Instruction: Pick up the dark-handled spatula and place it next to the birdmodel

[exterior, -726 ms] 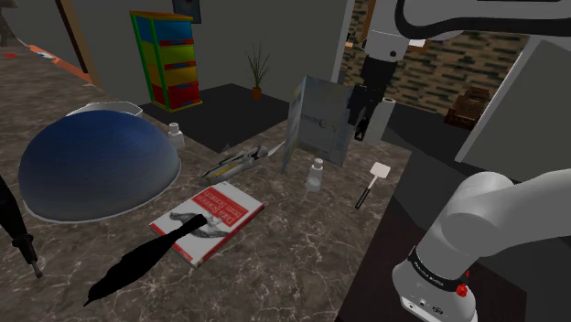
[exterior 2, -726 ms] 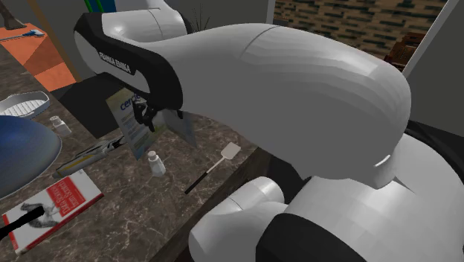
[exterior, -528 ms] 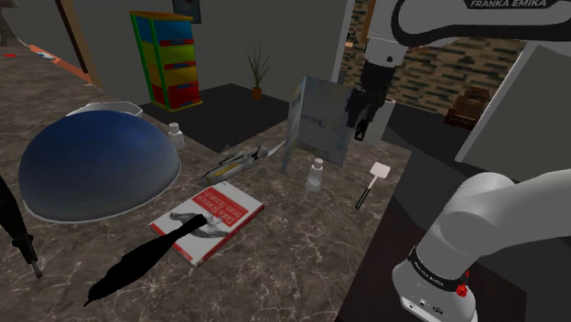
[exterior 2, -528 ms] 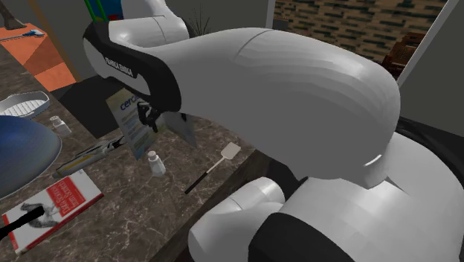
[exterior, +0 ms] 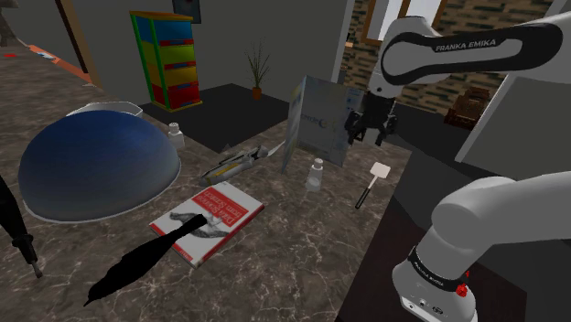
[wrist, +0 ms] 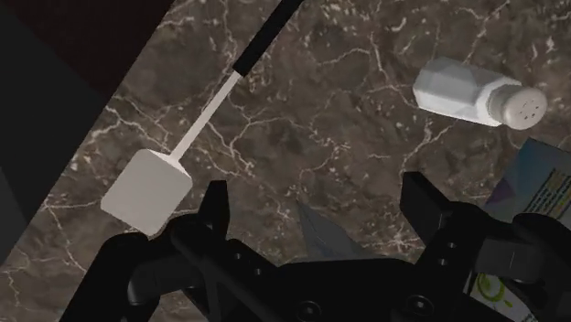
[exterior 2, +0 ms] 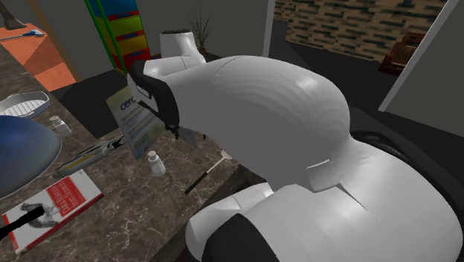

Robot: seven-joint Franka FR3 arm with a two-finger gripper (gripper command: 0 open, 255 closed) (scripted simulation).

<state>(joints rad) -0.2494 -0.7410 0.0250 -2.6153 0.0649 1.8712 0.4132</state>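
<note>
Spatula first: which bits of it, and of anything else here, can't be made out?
Spatula, wrist view: the dark handle's far end is cut off by the picture edge.
Spatula, second exterior view: the blade is hidden behind the white arm.
Printed box, wrist view: partly behind the open end effector, partly cut off; its print is unreadable.

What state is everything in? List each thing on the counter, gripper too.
Black two-finger gripper: open, empty, hovering beside the spatula's blade.
White-bladed, dark-handled spatula: lying flat, not gripped.
Small white shaker: upright.
Red-and-white book: closed, lying flat.
Large blue dome: rim down.
Printed cardboard box: standing upright.
</note>
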